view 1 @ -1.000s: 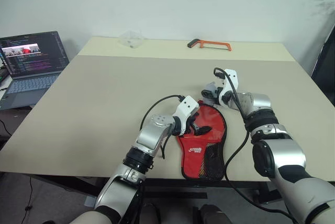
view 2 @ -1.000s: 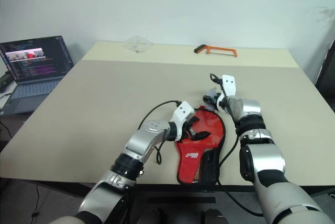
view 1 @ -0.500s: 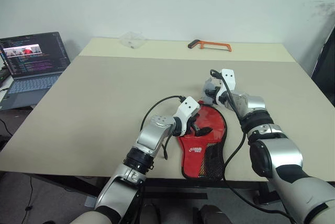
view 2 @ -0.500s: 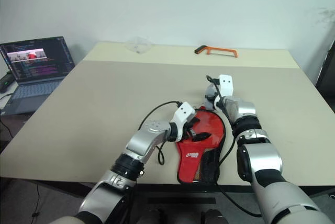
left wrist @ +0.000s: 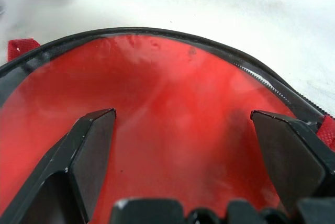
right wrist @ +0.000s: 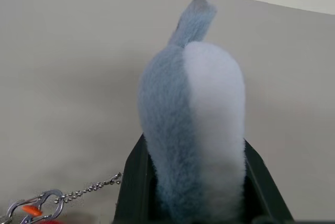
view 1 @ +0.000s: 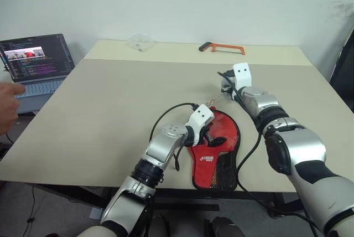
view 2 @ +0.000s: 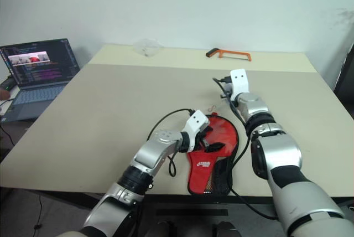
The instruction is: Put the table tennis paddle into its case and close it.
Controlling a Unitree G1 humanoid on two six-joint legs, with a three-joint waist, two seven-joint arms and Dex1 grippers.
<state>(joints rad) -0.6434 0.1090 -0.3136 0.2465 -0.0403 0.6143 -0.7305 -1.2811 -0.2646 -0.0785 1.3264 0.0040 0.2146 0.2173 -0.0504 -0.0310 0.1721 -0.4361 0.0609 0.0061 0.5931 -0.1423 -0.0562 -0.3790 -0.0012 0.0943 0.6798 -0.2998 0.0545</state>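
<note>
The case (view 1: 215,151) is lying flat near the front edge of the table (view 1: 110,104), red side up, its round end pointing away from the robot and its black mesh pocket toward that front edge. The paddle cannot be made out apart from the case in these views.

The left gripper (view 1: 212,136) is hovering over the round end of the case with its two black fingers (left wrist: 89,145) spread wide apart, one toward each side of the red surface; whether they are touching the fabric cannot be told.

The right gripper (right wrist: 191,182) is reaching out over the table beyond the far end of the case, and its fingers are clamping a fluffy grey-and-white pendant (right wrist: 193,114). A thin chain (right wrist: 86,190) is running from the pendant to a small metal clasp.

Far beyond the case, near the back edge of the table, an orange hacksaw (view 1: 221,47) and a clear plastic piece (view 1: 138,41) are lying. Well to the left of the case, off the table's side, an open laptop (view 1: 34,65) is standing, and a person's hand (view 1: 8,104) is showing beside it.
</note>
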